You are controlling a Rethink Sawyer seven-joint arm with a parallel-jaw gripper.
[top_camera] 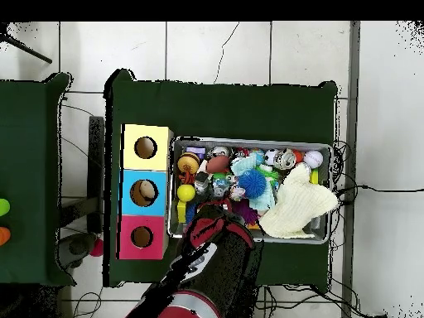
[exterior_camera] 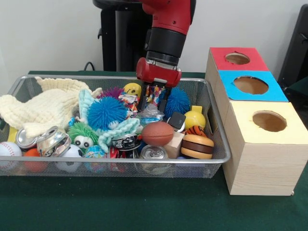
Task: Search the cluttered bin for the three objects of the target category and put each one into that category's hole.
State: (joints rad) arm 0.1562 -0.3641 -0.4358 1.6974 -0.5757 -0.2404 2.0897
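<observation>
The wire-mesh bin (exterior_camera: 217, 139) holds a heap of toys, balls and cans. My gripper (exterior_camera: 154, 103) is down inside it at the back middle, between a yellow smiley ball (exterior_camera: 132, 89) and a blue spiky ball (exterior_camera: 178, 101). Its black fingers (exterior_camera: 144, 102) stand on either side of a colourful patterned object (exterior_camera: 153, 93) and look closed on it. The blue-topped box's hole (exterior_camera: 250, 85) is the middle one of three to the right of the bin. In the overhead view the arm (top_camera: 211, 248) covers the gripper, and the bin's rim (top_camera: 248, 140) and the blue hole (top_camera: 143, 192) show.
The red-topped box (exterior_camera: 238, 58) and yellow-topped box (exterior_camera: 269, 121) flank the blue one. In the bin lie a cream knitted cloth (exterior_camera: 43, 108), a blue spiky ball (exterior_camera: 107, 112), a small football (exterior_camera: 157, 133), a toy burger (exterior_camera: 197, 146), silver cans (exterior_camera: 50, 140) and a baseball (exterior_camera: 8, 150).
</observation>
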